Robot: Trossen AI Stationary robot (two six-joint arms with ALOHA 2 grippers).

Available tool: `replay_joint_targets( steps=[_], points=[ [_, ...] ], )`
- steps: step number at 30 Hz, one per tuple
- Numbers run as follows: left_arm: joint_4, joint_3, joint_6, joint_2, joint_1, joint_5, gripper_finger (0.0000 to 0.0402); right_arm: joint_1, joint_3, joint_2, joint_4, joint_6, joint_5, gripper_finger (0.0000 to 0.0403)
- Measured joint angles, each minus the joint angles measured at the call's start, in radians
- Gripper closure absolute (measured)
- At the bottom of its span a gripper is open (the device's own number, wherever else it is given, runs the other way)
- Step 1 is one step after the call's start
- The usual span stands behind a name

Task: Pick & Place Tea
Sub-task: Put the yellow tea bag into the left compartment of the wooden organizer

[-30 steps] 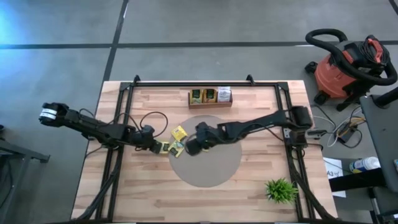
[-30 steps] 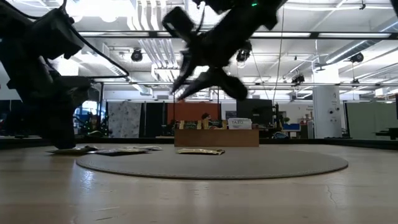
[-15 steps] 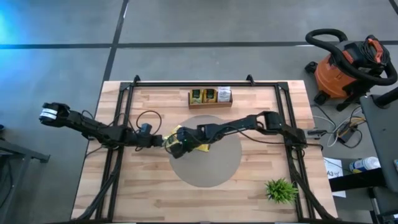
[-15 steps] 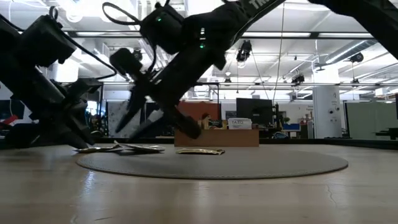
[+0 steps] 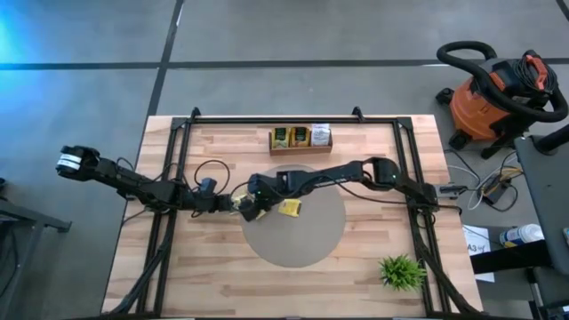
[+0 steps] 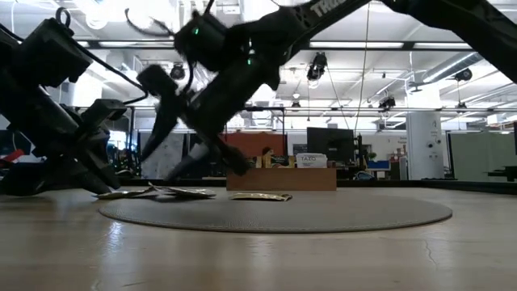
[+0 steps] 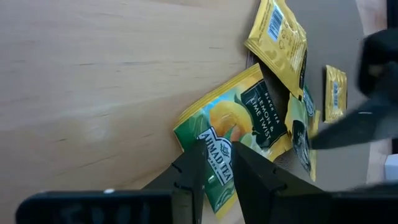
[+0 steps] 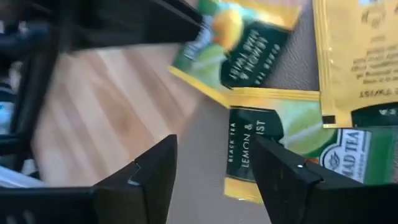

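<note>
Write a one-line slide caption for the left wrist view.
Left gripper over a yellow-green lemon-lime tea packet on the wooden table.

Bright ceiling lights (image 6: 202, 16) glare in the low view, silhouetting both arms. The right gripper (image 6: 190, 137) is motion-blurred; packets (image 8: 261, 56) near it smear in its wrist view.

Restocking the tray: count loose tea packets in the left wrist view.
4: a lemon-lime packet on the table, a second packet tucked under it, a yellow packet beside them, a small yellow packet farther off. More may be hidden.
</note>
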Motion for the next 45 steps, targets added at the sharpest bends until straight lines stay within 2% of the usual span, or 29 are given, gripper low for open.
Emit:
replay_joint_targets(
  steps=[4,12,18,45],
  points=[
    [0.007,-0.001,-0.005,-0.004,0.0,-0.002,0.0321,-0.002,-0.003,0.02,-0.009,-0.015,-0.016,0.0206],
    [0.004,-0.006,-0.006,-0.005,0.001,0.003,0.0321,-0.004,0.007,0.011,-0.168,-0.067,-0.029,0.0206],
    [0.046,-0.009,0.011,-0.005,0.001,-0.007,0.0321,-0.021,0.002,-0.007,-0.09,-0.048,-0.028,0.0206],
    [0.207,-0.007,0.052,0.02,0.001,-0.082,0.0321,-0.086,0.004,0.048,0.021,-0.01,-0.029,0.0206]
  ],
)
